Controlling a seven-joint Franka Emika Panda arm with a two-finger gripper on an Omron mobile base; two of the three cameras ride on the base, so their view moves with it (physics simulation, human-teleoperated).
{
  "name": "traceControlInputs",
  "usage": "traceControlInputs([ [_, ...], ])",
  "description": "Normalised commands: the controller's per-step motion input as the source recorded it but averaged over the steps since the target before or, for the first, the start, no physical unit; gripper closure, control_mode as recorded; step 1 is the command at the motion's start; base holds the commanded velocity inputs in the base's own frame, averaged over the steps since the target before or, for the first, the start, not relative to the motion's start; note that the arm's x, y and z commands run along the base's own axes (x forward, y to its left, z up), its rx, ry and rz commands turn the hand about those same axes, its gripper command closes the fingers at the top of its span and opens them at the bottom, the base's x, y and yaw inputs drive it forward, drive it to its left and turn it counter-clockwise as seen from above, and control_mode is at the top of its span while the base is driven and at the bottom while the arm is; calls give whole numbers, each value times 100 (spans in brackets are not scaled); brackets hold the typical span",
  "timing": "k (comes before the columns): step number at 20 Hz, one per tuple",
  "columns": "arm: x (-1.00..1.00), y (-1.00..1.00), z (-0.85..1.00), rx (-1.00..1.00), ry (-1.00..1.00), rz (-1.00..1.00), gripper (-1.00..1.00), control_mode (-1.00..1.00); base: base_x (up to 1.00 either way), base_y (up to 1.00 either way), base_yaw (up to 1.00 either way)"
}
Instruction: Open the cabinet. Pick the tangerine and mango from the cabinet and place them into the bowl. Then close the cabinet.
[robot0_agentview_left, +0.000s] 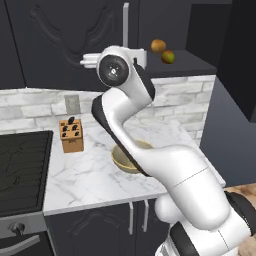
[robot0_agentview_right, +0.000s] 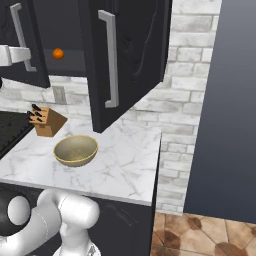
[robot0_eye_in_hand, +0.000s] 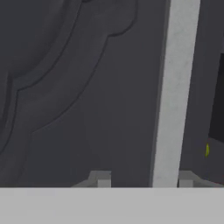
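Note:
The cabinet (robot0_agentview_left: 60, 40) is dark charcoal. Its right door (robot0_agentview_right: 135, 55) stands swung wide open, and its left door (robot0_eye_in_hand: 78, 87) faces my hand. My gripper (robot0_eye_in_hand: 143, 179) is open, with its fingertips (robot0_eye_in_hand: 103, 178) on either side of the left door's long silver handle (robot0_eye_in_hand: 175, 87). The handle lies close to the right tip, with a gap on the left. On the cabinet shelf sit the bright orange tangerine (robot0_agentview_right: 58, 53) and the green-red mango (robot0_agentview_left: 168, 57). The tan-gold bowl (robot0_agentview_right: 76, 149) stands on the marble counter (robot0_agentview_right: 125, 170), partly behind my arm in the left base view.
A duller brownish-orange fruit (robot0_agentview_left: 158, 46) sits on the shelf beside the mango. A wooden knife block (robot0_agentview_left: 71, 135) stands left of the bowl, by the stove (robot0_agentview_left: 22, 170). The open right door's handle (robot0_agentview_right: 110, 60) overhangs the counter above the bowl. Low cabinets run below the counter.

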Motion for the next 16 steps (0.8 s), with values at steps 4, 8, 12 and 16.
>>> traceControlInputs([
  [4, -33, 99, -93, 0, 1, -4, 100, -100, 0, 0, 0],
  [8, -49, 94, -100, -3, -4, 0, 100, -100, 0, 0, 0],
  [12, -80, 96, -100, -4, -14, 0, 100, -100, 0, 0, 0],
  [16, -84, 100, -100, -3, -11, 0, 100, -100, 0, 0, 0],
])
